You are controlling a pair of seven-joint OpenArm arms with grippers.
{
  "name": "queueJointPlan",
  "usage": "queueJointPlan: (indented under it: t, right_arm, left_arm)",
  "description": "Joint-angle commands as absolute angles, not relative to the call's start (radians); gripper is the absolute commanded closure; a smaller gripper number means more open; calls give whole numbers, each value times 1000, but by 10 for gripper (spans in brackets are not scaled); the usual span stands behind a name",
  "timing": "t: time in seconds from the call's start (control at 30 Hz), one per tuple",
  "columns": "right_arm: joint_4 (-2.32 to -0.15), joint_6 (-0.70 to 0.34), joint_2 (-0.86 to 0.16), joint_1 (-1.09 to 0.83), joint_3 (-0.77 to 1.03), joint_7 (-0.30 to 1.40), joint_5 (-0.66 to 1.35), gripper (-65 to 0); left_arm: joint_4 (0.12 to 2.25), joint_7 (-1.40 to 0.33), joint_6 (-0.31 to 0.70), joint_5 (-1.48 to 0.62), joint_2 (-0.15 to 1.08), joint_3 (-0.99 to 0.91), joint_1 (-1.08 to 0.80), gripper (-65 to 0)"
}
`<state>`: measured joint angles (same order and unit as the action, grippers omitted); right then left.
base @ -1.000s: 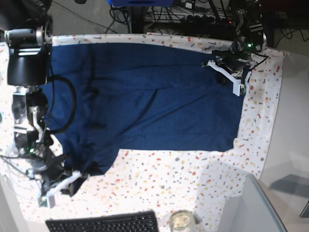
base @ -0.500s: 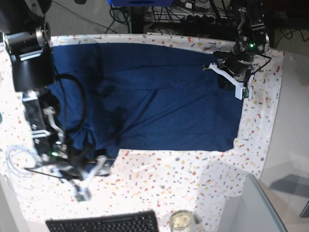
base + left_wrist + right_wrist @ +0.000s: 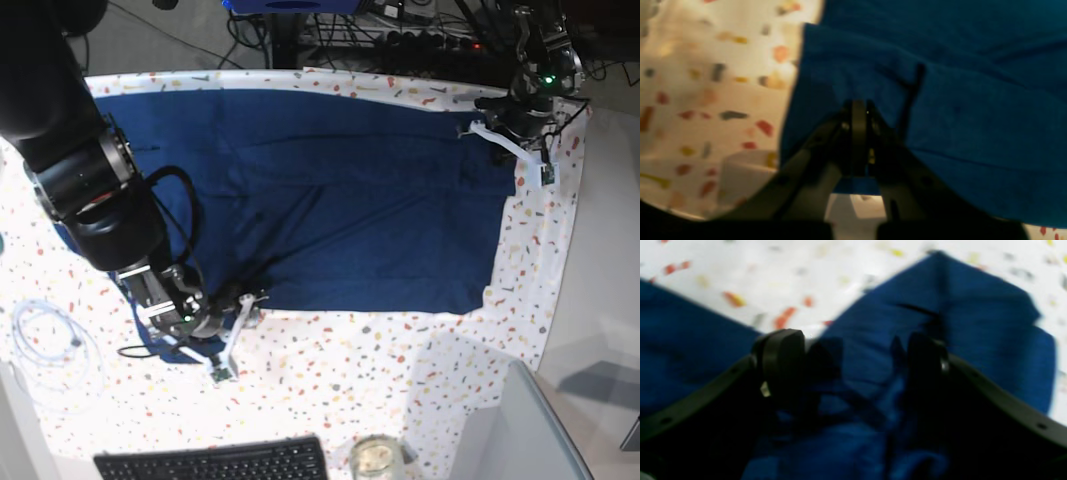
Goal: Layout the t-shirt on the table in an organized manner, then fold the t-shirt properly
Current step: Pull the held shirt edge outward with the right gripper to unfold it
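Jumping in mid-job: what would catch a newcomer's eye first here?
The navy t-shirt spread across most of the speckled table. Next, the bulky right arm at the near left, its open right gripper over a bunched sleeve. At the far right corner, the left gripper is shut on the shirt's edge.

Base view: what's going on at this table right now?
A two-armed robot is laying out a navy t-shirt on the speckled table. The left pincer is shut, pinching the fabric at the shirt's far corner. The right pincer stands open over a bunched sleeve at the shirt's near edge, fabric between its fingers but not clamped. Most of the shirt lies flat; folding has not begun.
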<state>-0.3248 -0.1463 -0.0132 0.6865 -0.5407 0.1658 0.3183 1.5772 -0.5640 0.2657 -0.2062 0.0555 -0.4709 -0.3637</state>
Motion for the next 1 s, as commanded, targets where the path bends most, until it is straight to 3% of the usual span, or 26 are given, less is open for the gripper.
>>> queueJointPlan:
  t: [0.0,0.23,0.4,0.5,0.63,0.97]
  right_arm:
    - [-337,-143,-22,731,-536,139,325,-447]
    - [-331,-143,-4,711,-542,136,325,-419]
    - [-331,-143,-1,696,-538,134,325,-228]
    - [-334,-143,-1,696,-538,134,325,-168]
    - [-348,-143,-2,700,-536,134,326,0]
    - [-444,-142,-7,704,-536,142,328,-18]
  left_arm:
    - [1592,-547,271,-211,58,-483,-360,0]
    - [1592,-547,271,-213,58,-495,-354,0]
    - [1592,-547,271,-213,58,-496,-360,0]
    - [1592,-547,271,-213,58,-496,-363,0]
    - [1590,-545,271,-213,58,-496,-371,0]
    - [1590,-545,271,-213,58,-496,-371,0]
